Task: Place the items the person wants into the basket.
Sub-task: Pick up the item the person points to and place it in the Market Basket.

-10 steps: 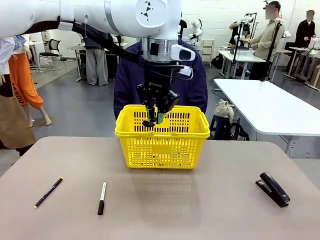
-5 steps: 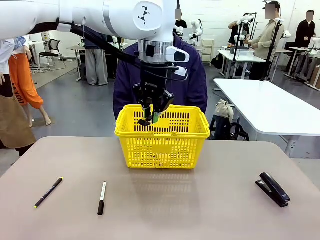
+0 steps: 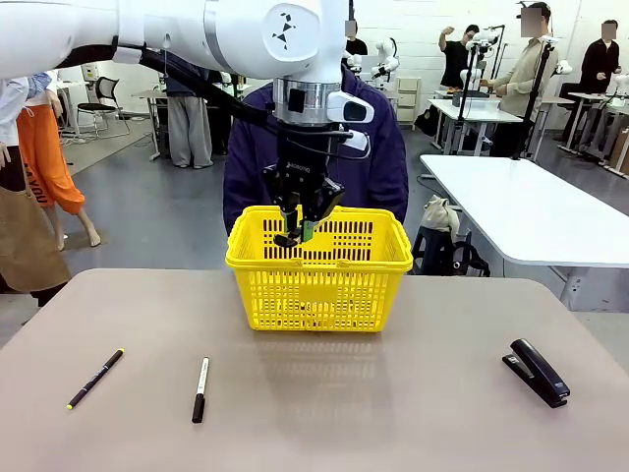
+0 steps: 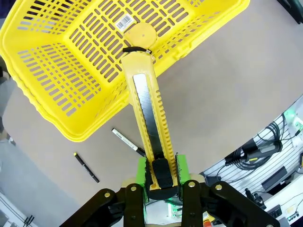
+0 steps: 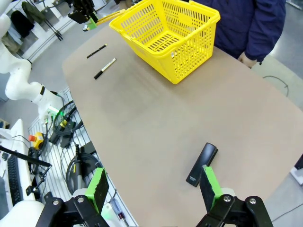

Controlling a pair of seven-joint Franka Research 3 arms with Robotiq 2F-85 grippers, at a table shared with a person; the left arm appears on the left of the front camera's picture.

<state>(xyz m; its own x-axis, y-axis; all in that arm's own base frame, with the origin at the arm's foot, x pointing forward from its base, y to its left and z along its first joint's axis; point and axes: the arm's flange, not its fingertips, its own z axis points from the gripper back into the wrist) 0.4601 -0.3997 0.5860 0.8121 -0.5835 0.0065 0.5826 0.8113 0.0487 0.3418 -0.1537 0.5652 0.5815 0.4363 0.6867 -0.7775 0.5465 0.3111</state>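
You'll see the L gripper [image 3: 300, 234], clamped on the utility knife [image 4: 143, 111], has come down a touch and slid slightly to the robot's left above the basket [image 3: 319, 295] vs 1 sec ago. Over the last half sec it's barely shifted.

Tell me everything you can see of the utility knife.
The utility knife is slim yellow plastic with a grey metal strip down its middle, ridges along one edge, and a black slider near its rear end. The left gripper clamps that end between its green pads. It is held roughly level over the yellow basket; tip contact is unclear.
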